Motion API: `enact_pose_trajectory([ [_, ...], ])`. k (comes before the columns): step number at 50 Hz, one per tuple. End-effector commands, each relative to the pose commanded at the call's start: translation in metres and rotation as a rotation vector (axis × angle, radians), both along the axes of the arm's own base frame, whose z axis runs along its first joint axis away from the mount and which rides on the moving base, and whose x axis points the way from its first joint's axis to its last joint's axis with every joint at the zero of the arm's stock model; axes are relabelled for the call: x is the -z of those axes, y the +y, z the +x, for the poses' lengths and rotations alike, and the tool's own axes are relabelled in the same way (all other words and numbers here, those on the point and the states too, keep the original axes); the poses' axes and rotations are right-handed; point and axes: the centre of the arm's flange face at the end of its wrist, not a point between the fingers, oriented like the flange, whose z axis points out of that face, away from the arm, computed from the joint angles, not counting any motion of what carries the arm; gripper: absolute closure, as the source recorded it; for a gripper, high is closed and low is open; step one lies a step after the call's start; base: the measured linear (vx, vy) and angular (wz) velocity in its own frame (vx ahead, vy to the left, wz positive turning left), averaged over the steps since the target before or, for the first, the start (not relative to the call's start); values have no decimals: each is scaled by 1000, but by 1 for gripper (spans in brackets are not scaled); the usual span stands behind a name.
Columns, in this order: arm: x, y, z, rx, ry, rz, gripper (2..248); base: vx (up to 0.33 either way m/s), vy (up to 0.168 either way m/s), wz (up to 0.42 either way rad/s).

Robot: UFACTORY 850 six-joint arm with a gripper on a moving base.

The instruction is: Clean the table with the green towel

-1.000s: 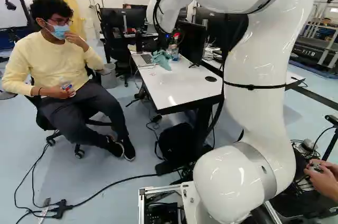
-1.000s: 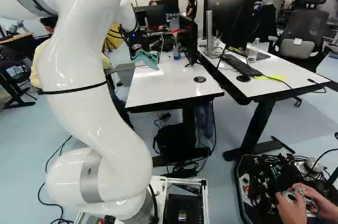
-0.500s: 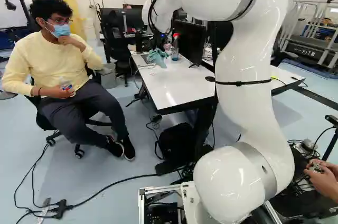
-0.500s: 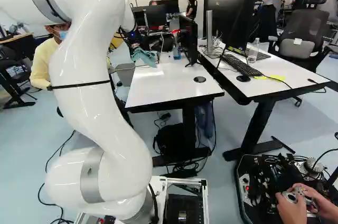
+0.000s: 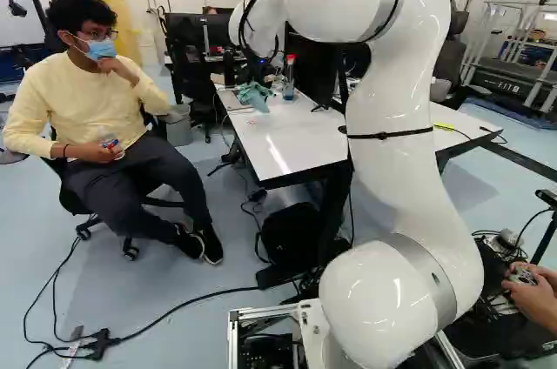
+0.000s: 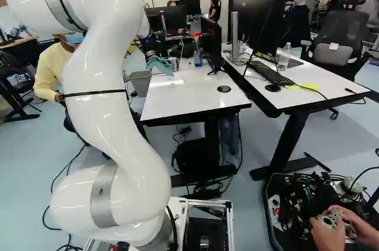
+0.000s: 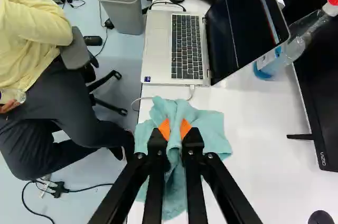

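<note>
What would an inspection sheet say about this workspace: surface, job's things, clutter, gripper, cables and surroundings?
Surface: white table, glare on top; no spill seen.
Job's things: green towel, crumpled, partly on the table beside the laptop.
Clutter: open laptop, red-capped bottle, monitor.
Gripper: fingers closed on the towel.
Cables: white cable runs from the laptop past the towel; black cable lies on the floor.
Surroundings: seated person and grey bin beside the table.

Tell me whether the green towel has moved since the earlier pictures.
Yes. In the left base view the green towel, gripped in the end effector, has shifted left, farther from the red-capped bottle, which stands where it did.
</note>
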Motion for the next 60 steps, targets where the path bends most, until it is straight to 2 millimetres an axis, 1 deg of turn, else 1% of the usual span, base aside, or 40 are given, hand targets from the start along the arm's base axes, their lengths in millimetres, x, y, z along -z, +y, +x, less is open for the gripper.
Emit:
enact_pose_trajectory([
  [26,32,3,10,-3,10,-1,209,0,0,0],
  [46,53,6,7,-12,-5,5,209,0,0,0],
  [60,69,8,11,-14,-9,8,209,0,0,0],
])
